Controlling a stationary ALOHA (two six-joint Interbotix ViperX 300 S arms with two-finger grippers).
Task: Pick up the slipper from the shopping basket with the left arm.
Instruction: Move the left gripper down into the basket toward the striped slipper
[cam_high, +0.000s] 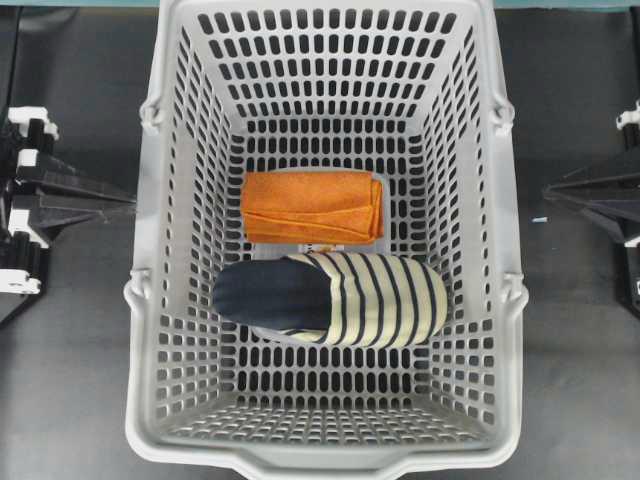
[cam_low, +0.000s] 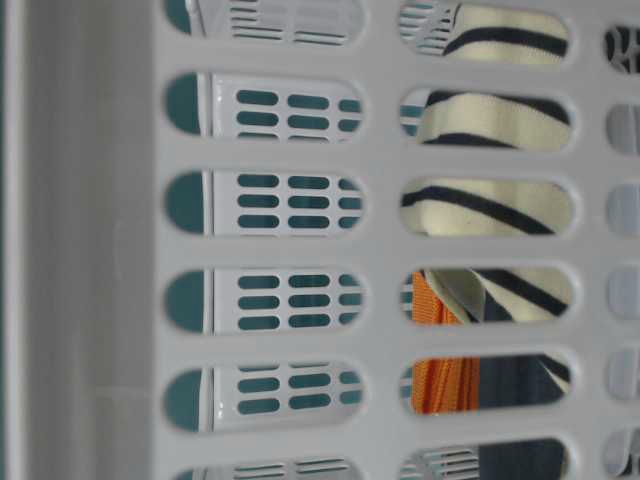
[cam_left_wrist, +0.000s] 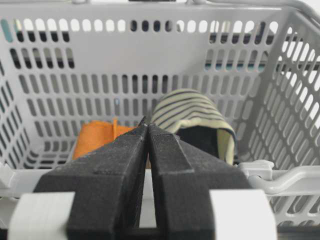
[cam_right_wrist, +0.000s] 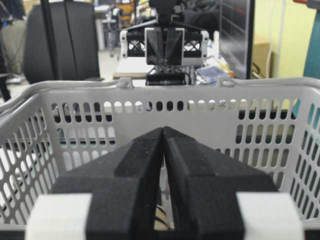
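Left gripper (cam_left_wrist: 146, 131) is seen w/ fingers pressed together, nothing held, outside shopping basket (cam_high: 150, 300) at its left wall. Right gripper (cam_right_wrist: 163, 134) likewise pressed together, empty, at opp. wall. Slipper (cam_high: 335, 298) is laid on basket floor, close to orange cloth (cam_high: 312, 205).

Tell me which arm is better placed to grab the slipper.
Left, marginally. The slipper's open heel faces the left claw; its toe faces the right claw. Both sit shut outside the basket.
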